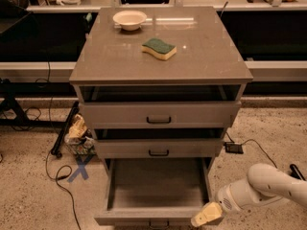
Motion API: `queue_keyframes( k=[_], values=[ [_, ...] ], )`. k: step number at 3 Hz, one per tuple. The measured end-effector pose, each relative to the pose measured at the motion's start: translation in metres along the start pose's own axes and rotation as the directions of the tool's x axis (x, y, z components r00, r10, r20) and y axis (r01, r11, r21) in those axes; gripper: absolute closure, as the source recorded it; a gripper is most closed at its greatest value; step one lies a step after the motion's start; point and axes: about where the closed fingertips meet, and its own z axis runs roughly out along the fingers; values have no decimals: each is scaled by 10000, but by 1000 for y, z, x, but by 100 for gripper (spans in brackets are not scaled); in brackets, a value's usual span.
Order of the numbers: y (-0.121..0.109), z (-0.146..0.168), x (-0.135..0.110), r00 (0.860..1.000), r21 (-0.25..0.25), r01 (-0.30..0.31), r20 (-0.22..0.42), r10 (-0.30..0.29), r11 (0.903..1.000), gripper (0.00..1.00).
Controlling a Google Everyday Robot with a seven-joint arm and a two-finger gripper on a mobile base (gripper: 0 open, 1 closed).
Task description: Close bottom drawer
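Observation:
The bottom drawer (158,183) of the grey cabinet is pulled far out, showing its plain grey box interior. Its front panel (144,219) lies at the bottom edge of the view with the small black handle (159,224) barely showing. My gripper (206,214) with pale yellow fingers sits at the drawer front's right corner, touching or just beside it. The white arm (268,183) reaches in from the lower right.
The middle drawer (158,148) and top drawer (158,114) stick out slightly. A white bowl (129,19) and a green-yellow sponge (159,48) lie on the cabinet top. Cables, a bag of clutter (76,133) and a blue X mark (80,169) are on the floor at left.

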Motion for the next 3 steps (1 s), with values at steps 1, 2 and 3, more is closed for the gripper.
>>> queue_keyframes(
  k=[1,2,3],
  values=[
    [-3,9,3,9999,-283,115,-79,-117,9995,0],
    [-31,49,28,9964,-459,-223,-829,184,9987,0],
    [-64,93,70,9810,-483,-982,-1725,885,9940,17]
  ],
)
